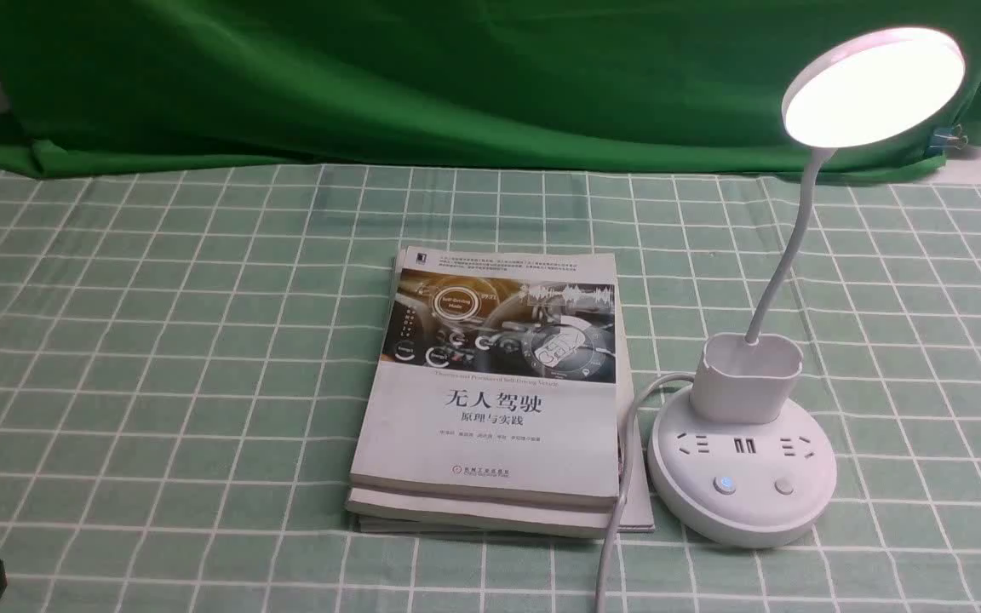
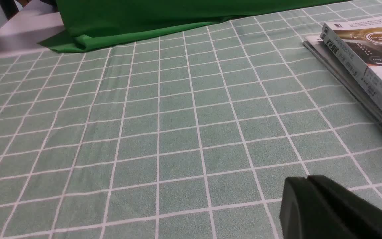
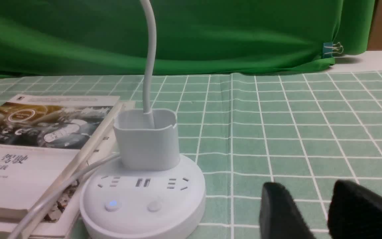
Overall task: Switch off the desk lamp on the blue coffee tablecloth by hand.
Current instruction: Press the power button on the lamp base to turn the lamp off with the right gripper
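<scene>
— Found the desk lamp point(image 1: 746, 379)?
— Yes. Stands upright on the blue coffee tablecloth point(image 1: 158, 340), right of centre in the front view. Shines brightly from the disc head point(image 1: 874, 85), high on the bent neck, against the dark green backdrop cloth point(image 1: 456, 77).
— And on the base?
— Carries a blue-lit button point(image 1: 724, 484) and a plain button point(image 1: 785, 486) side by side, with sockets behind them and the cup-shaped holder above.
— Beside it?
— Sits just beside a stack of books point(image 1: 490, 400) on its left; touching or not, cannot tell. Sends a white cable point(image 1: 618, 511) along the books' edge toward the near side.
— Further out?
— Just a binder clip point(image 1: 950, 136) pinching the backdrop's right end.
— Right gripper point(image 3: 313, 199)?
— Seen only in the right wrist view. Sits raised near the base, apart from it, jaws parted with bare cloth showing in the gap. Grips nothing.
— Left gripper point(image 2: 305, 181)?
— Well apart from the lamp, at the near left corner of the front view. Jaws pressed together, only a thin seam between. Nothing held; raised over bare cloth.
</scene>
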Action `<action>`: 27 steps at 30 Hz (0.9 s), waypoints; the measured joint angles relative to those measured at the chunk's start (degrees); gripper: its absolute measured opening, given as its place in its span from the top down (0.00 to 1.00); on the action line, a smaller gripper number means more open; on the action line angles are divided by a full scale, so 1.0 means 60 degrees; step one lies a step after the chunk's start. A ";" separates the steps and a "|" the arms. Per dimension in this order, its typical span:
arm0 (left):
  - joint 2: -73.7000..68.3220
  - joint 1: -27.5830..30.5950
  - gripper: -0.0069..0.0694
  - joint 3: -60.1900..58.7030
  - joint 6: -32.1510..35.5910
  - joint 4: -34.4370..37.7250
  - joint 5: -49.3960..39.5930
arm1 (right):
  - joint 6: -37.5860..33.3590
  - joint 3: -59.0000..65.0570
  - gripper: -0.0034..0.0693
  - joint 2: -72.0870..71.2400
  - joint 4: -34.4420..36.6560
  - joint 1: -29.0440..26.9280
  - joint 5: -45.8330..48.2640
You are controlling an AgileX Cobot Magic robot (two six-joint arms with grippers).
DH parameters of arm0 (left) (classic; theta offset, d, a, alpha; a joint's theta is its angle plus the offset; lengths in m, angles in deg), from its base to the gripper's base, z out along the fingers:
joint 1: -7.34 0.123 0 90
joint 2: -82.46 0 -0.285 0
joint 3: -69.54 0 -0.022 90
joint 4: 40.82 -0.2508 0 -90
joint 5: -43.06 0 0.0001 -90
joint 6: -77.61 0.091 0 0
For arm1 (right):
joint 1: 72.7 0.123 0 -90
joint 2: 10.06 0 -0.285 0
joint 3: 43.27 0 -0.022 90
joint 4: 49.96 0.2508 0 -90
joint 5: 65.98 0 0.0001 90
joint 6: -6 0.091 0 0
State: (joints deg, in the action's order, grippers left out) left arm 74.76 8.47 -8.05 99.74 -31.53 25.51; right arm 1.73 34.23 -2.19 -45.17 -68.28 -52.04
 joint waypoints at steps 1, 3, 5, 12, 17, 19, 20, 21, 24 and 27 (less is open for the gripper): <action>0.0000 0.0000 0.91 0.0000 0.0000 0.0000 0.0000 | 0.0000 0.0000 0.62 0.0000 0.0000 0.0000 0.0000; 0.0000 0.0000 0.91 0.0000 0.0000 0.0000 0.0000 | 0.0000 0.0000 0.62 0.0000 0.0000 0.0000 0.0000; 0.0000 0.0000 0.91 0.0000 0.0000 0.0000 0.0000 | 0.0000 0.0000 0.62 0.0000 0.0000 0.0000 0.0000; 0.0000 0.0000 0.91 0.0000 0.0000 0.0000 0.0000 | 0.0008 0.0000 0.62 0.0000 0.0000 0.0000 0.0000; 0.0000 0.0000 0.91 0.0000 0.0000 0.0000 0.0000 | 0.0008 0.0000 0.62 0.0000 0.0000 0.0000 0.0000; 0.0000 0.0000 0.91 0.0000 0.0000 0.0000 0.0000 | 0.0008 0.0000 0.62 0.0000 0.0000 0.0000 0.0000; 0.0000 0.0000 0.91 0.0000 0.0000 0.0000 0.0000 | 0.0008 0.0000 0.62 0.0000 0.0000 0.0000 0.0000; 0.0000 0.0000 0.91 0.0000 0.0000 0.0000 0.0000 | 0.0008 0.0000 0.62 0.0000 0.0000 0.0000 0.0000; 0.0000 0.0000 0.91 0.0000 0.0000 0.0000 0.0000 | 0.0008 0.0000 0.62 0.0000 0.0000 0.0000 0.0000; 0.0000 0.0000 0.91 0.0000 0.0000 0.0000 0.0000 | 0.0231 0.0000 0.62 0.0000 0.0080 0.0000 -0.0295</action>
State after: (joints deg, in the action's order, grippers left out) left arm 74.76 8.47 -8.05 99.74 -31.53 25.51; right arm 3.12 34.23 -2.19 -44.69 -68.28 -53.81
